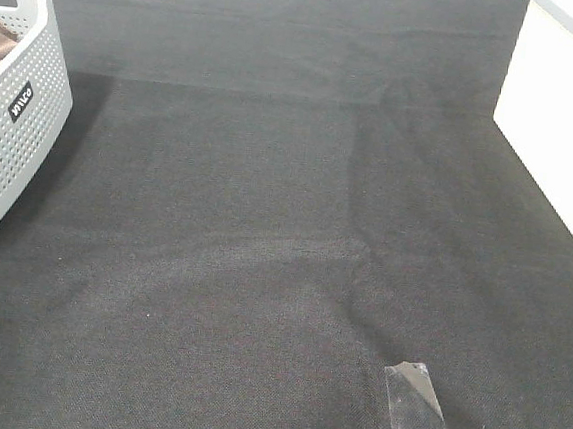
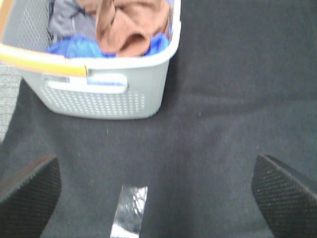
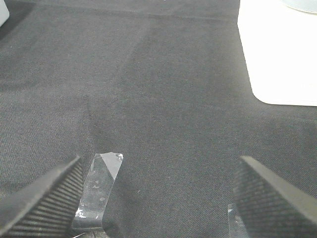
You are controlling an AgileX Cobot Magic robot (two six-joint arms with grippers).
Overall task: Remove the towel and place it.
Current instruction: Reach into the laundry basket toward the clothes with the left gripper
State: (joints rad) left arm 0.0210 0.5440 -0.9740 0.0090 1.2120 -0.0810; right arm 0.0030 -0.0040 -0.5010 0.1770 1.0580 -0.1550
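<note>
A black cover lies over the whole table. It looks rough, a bit like felt, with soft folds in it. A grey basket full of little holes stands at the left edge, with a small dark label on its side. A white box sits at the right edge. Near the front, to the right, a shiny bit of tape is stuck flat on the cover.

The towel is in the basket. It is brown and all bunched up. It lies on a blue cloth, and a grey cloth is beside it. The high camera catches only a small brown bit over the basket rim. The blue and grey cloths show only in the left wrist view, and so does a yellow band along the rim.

The grippers show only in the wrist views. The left gripper hangs over the cover, close to the basket. Its two dark fingers are far apart and hold nothing. A shiny strip lies on the cover between them (it may be the same tape, I cannot tell).

The right gripper is over the bare cover, well away from the basket. Its jaws are wide apart too, with nothing in them. A piece of tape lies just beside one finger, and the box is farther off.
</note>
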